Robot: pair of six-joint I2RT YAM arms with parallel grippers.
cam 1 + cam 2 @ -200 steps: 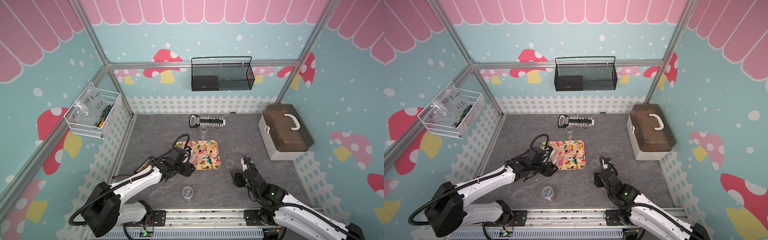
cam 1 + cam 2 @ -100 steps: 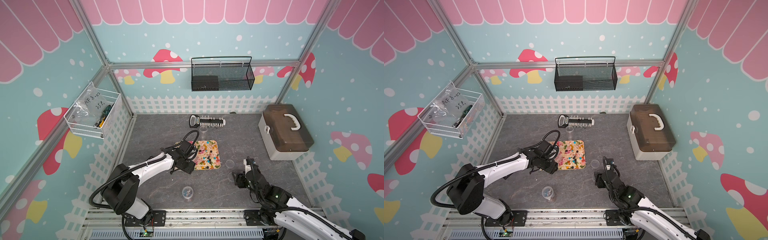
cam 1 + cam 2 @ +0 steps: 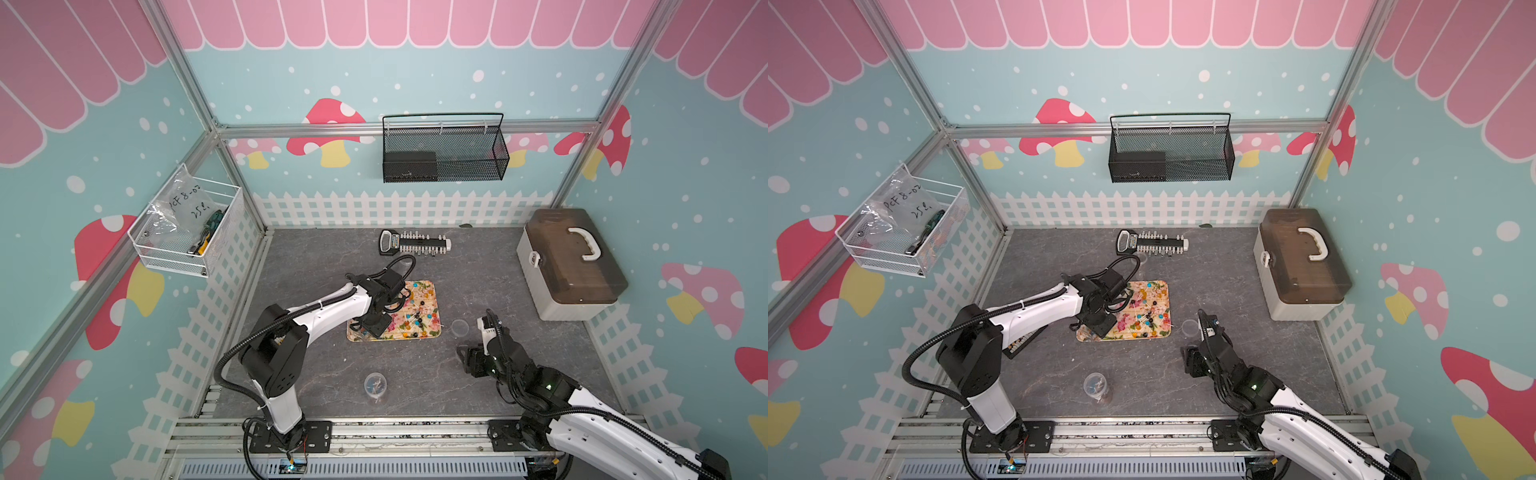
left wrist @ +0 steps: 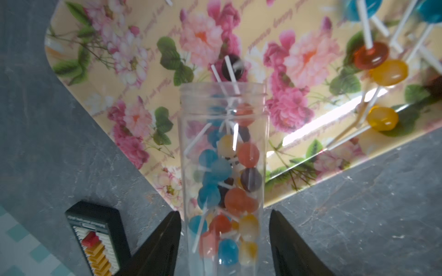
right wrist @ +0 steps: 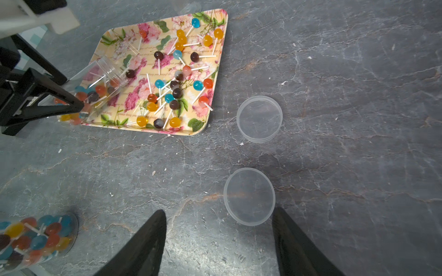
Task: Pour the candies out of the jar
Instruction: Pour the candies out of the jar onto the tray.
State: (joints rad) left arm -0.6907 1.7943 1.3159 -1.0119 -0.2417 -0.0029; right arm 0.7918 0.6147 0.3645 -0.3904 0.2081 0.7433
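Observation:
A clear jar [image 4: 222,155] lies tilted between the fingers of my left gripper [image 4: 224,215], which is shut on its lower part. Its open mouth points down onto the floral tray [image 4: 100,78]. Candies [image 4: 229,191] still fill most of the jar, and one dark lollipop sits just past the mouth. In the right wrist view many candies [image 5: 167,90] lie spread over the tray [image 5: 112,35], with the jar [image 5: 95,86] at its corner. In a top view the left gripper [image 3: 376,322] is over the tray's near left corner. My right gripper [image 5: 218,215] hangs open over bare table.
Two clear lids [image 5: 249,196] [image 5: 259,118] lie on the table right of the tray. A second jar of candies [image 3: 375,386] stands near the front edge. A black abacus [image 4: 95,239] lies left of the tray, another [image 3: 415,243] at the back. A lidded box [image 3: 571,266] stands at the right.
My left arm has raised its elbow and turned the jar above the tray's left side, tipping it mouth down. The right arm has barely shifted.

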